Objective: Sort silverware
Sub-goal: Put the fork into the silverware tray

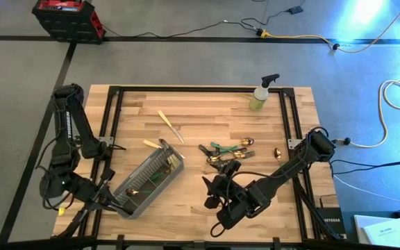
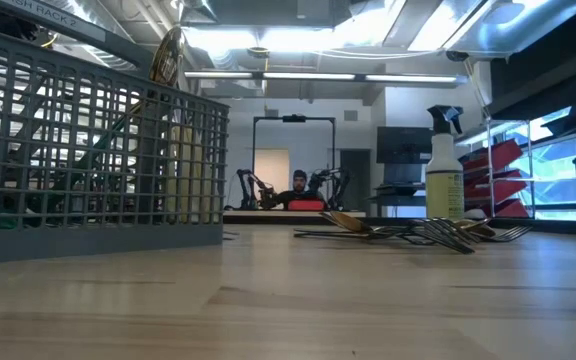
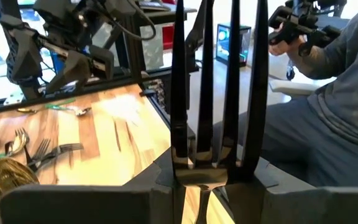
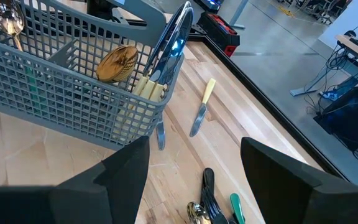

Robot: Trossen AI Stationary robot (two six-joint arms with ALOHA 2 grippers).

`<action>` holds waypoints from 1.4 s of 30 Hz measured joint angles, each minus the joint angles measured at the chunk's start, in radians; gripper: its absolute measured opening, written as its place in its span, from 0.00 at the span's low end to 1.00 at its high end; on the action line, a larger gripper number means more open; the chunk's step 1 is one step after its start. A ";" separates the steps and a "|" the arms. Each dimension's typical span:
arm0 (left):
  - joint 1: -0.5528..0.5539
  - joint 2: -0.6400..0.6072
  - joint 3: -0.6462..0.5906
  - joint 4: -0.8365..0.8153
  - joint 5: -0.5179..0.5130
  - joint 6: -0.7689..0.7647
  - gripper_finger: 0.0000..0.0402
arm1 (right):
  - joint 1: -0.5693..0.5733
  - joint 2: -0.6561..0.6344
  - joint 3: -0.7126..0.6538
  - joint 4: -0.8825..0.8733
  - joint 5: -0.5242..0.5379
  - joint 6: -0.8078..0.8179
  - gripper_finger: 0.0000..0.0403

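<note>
A dark fork (image 3: 219,93) sticks up from my left gripper (image 3: 197,194), which is shut on it at the table's near left (image 1: 108,194), beside the near end of the grey mesh caddy (image 1: 148,179). The caddy holds a gold spoon (image 4: 117,62), cream-handled knives (image 4: 148,90) and other pieces. More silverware lies in a pile (image 1: 228,153) at mid-table. Two cream-handled knives (image 1: 171,126) (image 1: 151,144) and a gold spoon (image 1: 278,151) lie apart on the wood. My right gripper (image 4: 194,180) hovers open, right of the caddy (image 1: 210,193), with nothing between its fingers. My left gripper pinches the fork at its neck (image 3: 197,177), just below the tines, between its two fingers. The fork stands across the fingers, with its tines pointing up. The fork's head stands free in the air, and its handle is hidden behind the fingers.
A yellow-green spray bottle (image 1: 262,94) stands at the far right. Black frame rails (image 1: 294,125) run along the table's edges. In the left wrist view a person (image 3: 334,99) sits close beyond the table's edge. Bare wood lies at the far left and near middle.
</note>
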 joint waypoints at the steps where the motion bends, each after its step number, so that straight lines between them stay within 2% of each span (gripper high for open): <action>1: -0.002 0.000 0.000 0.001 0.000 0.001 0.18 | 0.000 0.000 0.000 0.000 0.000 0.000 0.59; 8: -0.005 -0.003 0.000 -0.006 0.000 -0.005 0.18 | 0.000 0.000 0.000 0.000 0.000 0.002 0.59; 20: -0.005 -0.030 0.000 -0.202 0.006 -0.156 0.18 | 0.000 0.000 0.000 0.000 0.000 0.006 0.59; 27: -0.005 -0.030 0.000 -0.206 0.114 -0.154 0.18 | 0.000 0.001 0.000 0.000 0.000 0.006 0.59; 36: -0.005 -0.030 0.000 -0.206 0.090 -0.150 0.19 | 0.000 0.001 0.000 -0.001 -0.001 0.021 0.59; 42: -0.005 -0.030 0.000 -0.204 0.047 -0.140 0.26 | 0.000 0.001 0.000 -0.001 -0.002 0.021 0.59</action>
